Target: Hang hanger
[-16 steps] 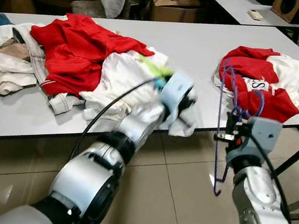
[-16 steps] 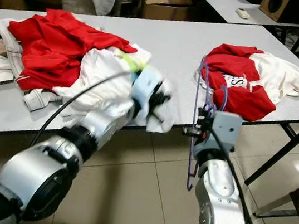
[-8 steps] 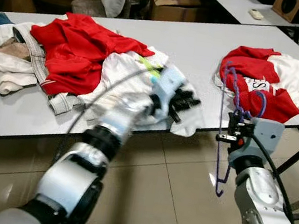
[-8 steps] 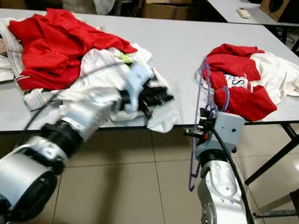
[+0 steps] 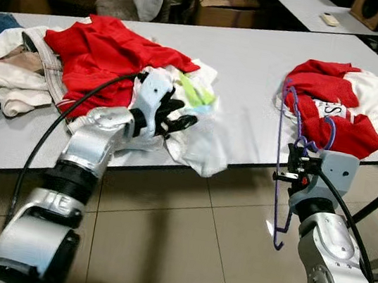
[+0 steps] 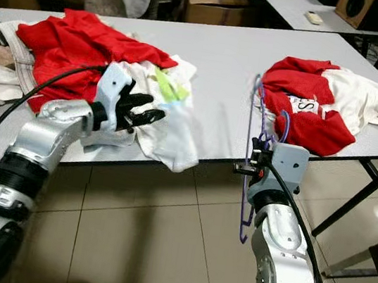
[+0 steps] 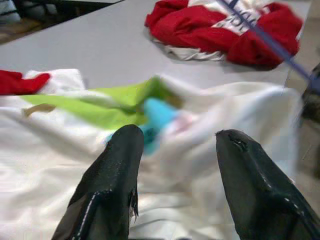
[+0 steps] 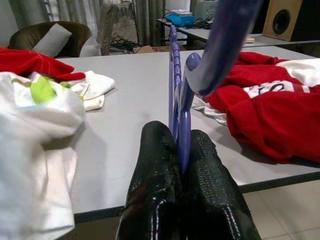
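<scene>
Purple hanger [image 5: 282, 162] hangs upright just off the counter [image 5: 257, 66] edge, clamped between the closed jaws of the right gripper [image 5: 291, 172]; left gripper [image 5: 174, 119], jaws spread and holding nothing, rests over a white garment [image 5: 196, 139]; farther back lie red clothes [image 5: 102, 54]

Head pair looking forward and down over the worktop [image 5: 258, 59] from its near edge — same scene twice, slightly offset. Left wrist view close above the white garment [image 7: 60, 165]; right wrist view low along the worktop — both catching the red-and-white clothes [image 8: 270, 105].
</scene>
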Robot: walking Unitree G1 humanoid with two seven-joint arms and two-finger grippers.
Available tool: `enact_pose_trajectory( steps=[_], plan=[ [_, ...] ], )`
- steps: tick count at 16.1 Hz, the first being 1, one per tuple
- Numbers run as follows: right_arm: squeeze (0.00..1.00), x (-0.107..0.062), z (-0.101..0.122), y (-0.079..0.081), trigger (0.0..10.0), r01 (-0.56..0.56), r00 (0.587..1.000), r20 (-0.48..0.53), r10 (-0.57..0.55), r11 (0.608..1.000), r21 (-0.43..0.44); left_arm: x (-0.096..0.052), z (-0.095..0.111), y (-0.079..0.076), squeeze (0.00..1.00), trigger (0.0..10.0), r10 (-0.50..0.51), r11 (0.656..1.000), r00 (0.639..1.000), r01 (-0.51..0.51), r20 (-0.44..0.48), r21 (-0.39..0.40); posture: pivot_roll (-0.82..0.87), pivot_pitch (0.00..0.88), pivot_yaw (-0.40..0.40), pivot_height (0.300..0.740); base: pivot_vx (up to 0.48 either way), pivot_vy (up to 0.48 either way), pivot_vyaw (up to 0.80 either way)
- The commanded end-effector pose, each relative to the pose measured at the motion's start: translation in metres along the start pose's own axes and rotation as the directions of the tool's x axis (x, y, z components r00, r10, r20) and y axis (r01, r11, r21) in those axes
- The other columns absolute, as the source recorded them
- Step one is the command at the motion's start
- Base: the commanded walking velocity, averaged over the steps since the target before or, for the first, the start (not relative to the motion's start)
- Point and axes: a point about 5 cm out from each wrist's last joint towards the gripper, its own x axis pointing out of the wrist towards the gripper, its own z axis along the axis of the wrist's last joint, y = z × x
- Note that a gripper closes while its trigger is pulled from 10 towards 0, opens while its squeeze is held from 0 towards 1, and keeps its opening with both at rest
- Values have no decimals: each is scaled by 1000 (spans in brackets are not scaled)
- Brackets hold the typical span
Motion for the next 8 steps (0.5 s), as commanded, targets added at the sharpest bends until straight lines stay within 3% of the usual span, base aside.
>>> enact_pose_trajectory(
  steps=[1,2,3,4,5,7,8],
  plan=[
    [0,1,2,-8,10000,9,1000,4,-9,1000,-6,-7,15,13,565,10000,62,998,997,-62,50,0,-156,0,11,740,0,0,0],
    [0,1,2,-10,10000,10,1000,3,-10,1000,-13,-10,19,17,518,10000,89,996,994,-87,70,-31,-159,0,11,740,0,0,0],
    [0,2,3,-11,10000,9,1000,4,-9,1000,-22,-12,19,18,718,10000,102,995,993,-101,51,-19,-162,0,16,740,0,0,0],
    [0,3,3,-11,10000,8,1000,5,-7,1000,-27,-13,18,17,718,10000,106,994,994,-106,32,-2,-162,0,17,740,0,0,0],
    [0,3,4,-11,10000,7,1000,8,-7,1000,-28,-12,17,13,1000,10000,87,996,996,-87,30,8,-162,0,18,740,0,0,0],
    [0,-1,3,-3,10000,-132,991,-14,131,986,-100,-14,26,4,1000,10000,1,999,997,-5,81,46,-171,0,31,740,0,0,0],
    [0,-3,5,1,10000,-199,980,-10,199,975,-93,-17,26,4,1000,10000,-17,996,997,10,70,94,-172,0,34,740,0,0,0]
  ],
)
